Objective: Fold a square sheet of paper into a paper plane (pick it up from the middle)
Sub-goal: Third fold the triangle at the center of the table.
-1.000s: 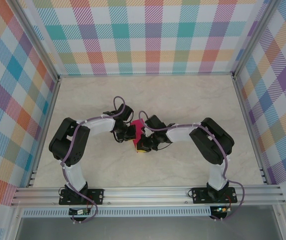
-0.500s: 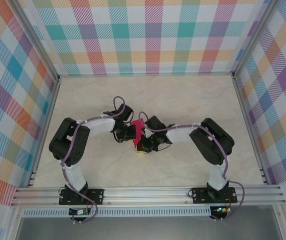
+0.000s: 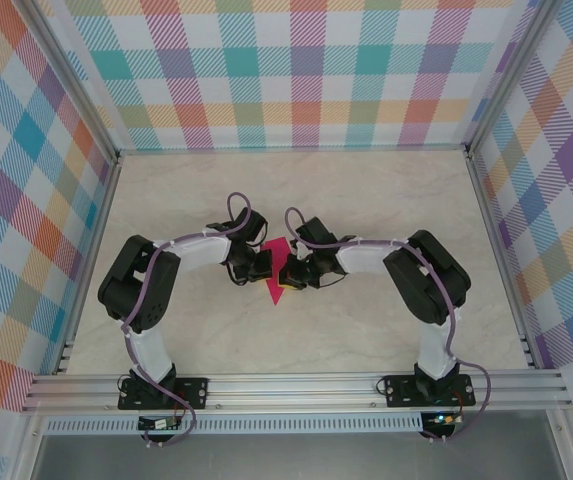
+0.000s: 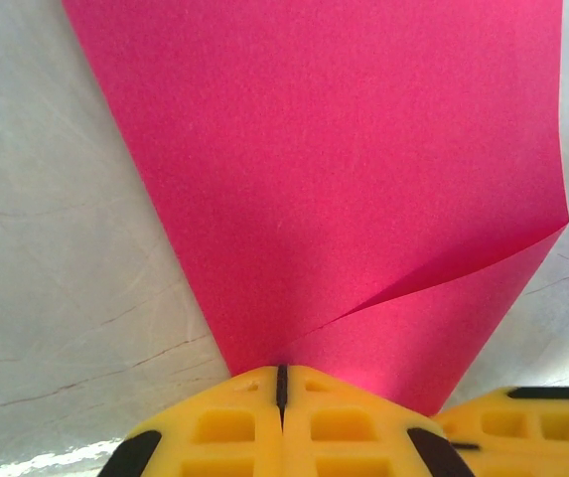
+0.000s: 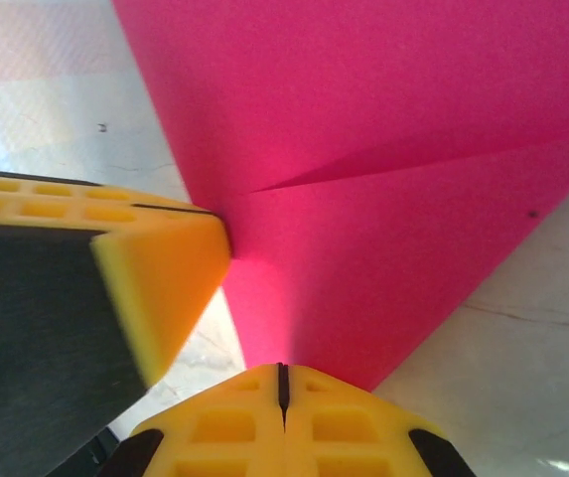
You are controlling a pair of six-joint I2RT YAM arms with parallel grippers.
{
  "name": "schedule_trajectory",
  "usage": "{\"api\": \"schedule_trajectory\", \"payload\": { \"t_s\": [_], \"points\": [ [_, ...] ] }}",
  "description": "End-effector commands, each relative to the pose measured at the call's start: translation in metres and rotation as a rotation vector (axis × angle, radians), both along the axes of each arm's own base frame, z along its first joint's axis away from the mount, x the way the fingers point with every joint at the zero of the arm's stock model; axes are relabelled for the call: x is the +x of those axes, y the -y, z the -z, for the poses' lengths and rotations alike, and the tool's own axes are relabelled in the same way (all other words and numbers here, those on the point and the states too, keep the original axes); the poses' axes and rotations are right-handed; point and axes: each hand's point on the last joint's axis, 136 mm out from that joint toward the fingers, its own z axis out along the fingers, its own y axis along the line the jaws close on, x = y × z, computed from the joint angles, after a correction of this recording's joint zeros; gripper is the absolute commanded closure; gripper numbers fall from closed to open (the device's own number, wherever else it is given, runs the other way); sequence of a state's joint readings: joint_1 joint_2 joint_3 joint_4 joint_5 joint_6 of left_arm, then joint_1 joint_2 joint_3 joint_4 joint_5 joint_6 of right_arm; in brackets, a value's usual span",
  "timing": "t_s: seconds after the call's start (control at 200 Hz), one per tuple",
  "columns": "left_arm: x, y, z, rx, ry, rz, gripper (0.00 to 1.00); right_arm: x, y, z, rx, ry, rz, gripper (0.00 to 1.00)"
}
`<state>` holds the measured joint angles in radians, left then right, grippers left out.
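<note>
While the one pale desk [image 3: 386, 200] stretches wide, a single creased square sheet of paper [image 4: 344, 169] sits at its middle, half hidden from above and cut off up close. Two pincers, the left pincer [image 4: 281, 383] and the right pincer [image 5: 283, 383], each push down on it, fingers pressed together.

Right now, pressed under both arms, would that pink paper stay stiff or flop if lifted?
Probably floppy: the pink paper looks thin and buckles along a crease beside the shut jaws. Likely very light, being a single thin sheet. Both pairs of jaws press on it, so it might crumple or tear if the arms pull apart.
</note>
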<state>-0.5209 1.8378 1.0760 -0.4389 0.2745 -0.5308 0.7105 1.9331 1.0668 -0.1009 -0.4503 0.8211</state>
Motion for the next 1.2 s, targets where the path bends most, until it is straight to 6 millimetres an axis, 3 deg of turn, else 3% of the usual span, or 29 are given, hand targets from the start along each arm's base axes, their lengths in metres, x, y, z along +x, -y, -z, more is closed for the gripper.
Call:
{"api": "schedule_trajectory", "payload": {
  "t_s": [0.0,0.105,0.34,0.525,0.67,0.77,0.895,1.01,1.195],
  "points": [
    [-0.04,-0.053,0.061,0.266,-0.149,-0.023,1.0,-0.005,0.009,0.019,-0.064,-0.037,-0.006,1.0],
    [-0.04,-0.052,0.061,0.265,-0.148,-0.022,1.0,-0.007,0.011,0.021,-0.071,-0.048,-0.002,1.0],
    [-0.039,-0.052,0.059,0.266,-0.144,-0.021,1.0,0.009,0.0,-0.015,0.012,0.036,0.001,1.0],
    [-0.038,-0.051,0.058,0.258,-0.138,-0.021,1.0,0.019,0.013,0.009,-0.036,0.001,0.042,1.0],
    [-0.032,-0.043,0.051,0.218,-0.107,0.0,1.0,0.013,0.018,0.024,-0.064,-0.031,0.043,1.0],
    [-0.021,-0.029,0.033,0.151,-0.051,0.024,1.0,0.007,0.022,0.027,-0.069,-0.046,0.048,1.0],
    [-0.001,-0.006,-0.01,0.026,0.052,0.032,1.0,-0.001,0.018,0.024,-0.047,-0.074,0.048,1.0],
    [0.006,0.0,-0.042,-0.042,0.126,-0.002,0.95,-0.012,0.012,0.024,-0.044,-0.118,0.063,1.0],
    [-0.016,0.0,-0.048,-0.169,0.109,-0.107,1.0,-0.016,0.006,0.025,-0.039,-0.178,0.148,1.0]
  ]
}}
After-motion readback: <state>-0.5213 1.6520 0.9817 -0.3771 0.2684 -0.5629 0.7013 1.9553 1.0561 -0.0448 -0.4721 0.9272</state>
